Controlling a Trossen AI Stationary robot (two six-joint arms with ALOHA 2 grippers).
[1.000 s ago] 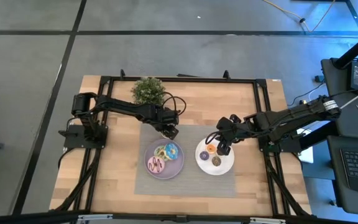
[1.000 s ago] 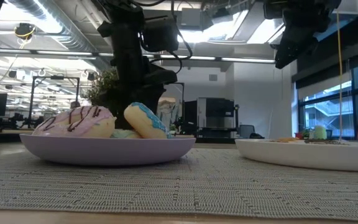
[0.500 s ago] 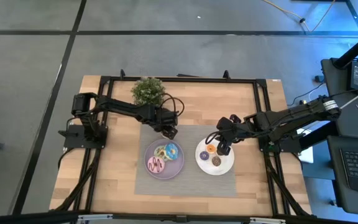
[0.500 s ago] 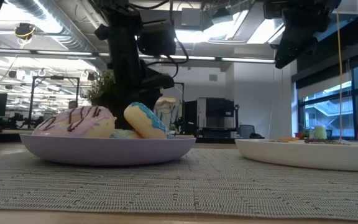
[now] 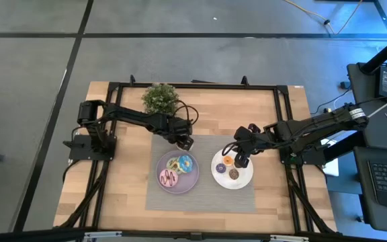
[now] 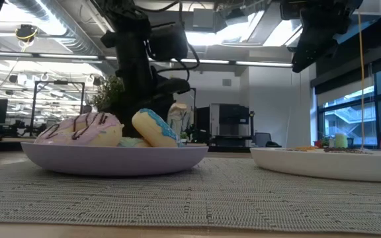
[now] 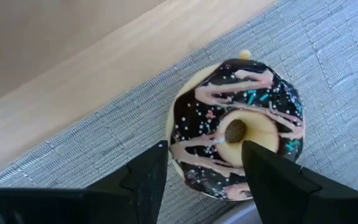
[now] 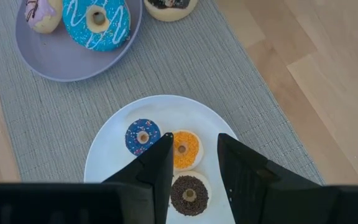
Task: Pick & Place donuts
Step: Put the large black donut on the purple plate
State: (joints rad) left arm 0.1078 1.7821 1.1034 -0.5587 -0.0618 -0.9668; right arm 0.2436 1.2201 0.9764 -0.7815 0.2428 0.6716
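Left gripper (image 7: 201,168) hangs over the far left part of the grey mat (image 5: 203,195), its two dark fingers (image 7: 145,177) parted, one at the left edge and one over the ring near the hole of a chocolate donut (image 7: 235,127) with pink drizzle and sprinkles; the pads stand clear of the icing and hold nothing. That donut lies flat on the mat just beside the mat's edge, with bare wooden table (image 5: 130,175) beyond it. From above, this donut is mostly hidden under the gripper (image 5: 185,141), and at table height it is hidden behind the lilac plate (image 6: 114,158). On that plate sit a pink donut (image 6: 79,129) with chocolate lines and a blue donut (image 6: 154,127) propped on edge; a third ring between them is hard to make out. Right gripper (image 8: 194,165) hovers above the white plate (image 8: 104,155), fingers partly apart and empty, with a small blue donut (image 8: 142,135), an orange donut (image 8: 184,148) and a dark brown donut (image 8: 188,194) grouped beneath it. The near edge of the mat is open, and the potted plant (image 5: 160,97) stands near the table's far edge, behind the left arm.
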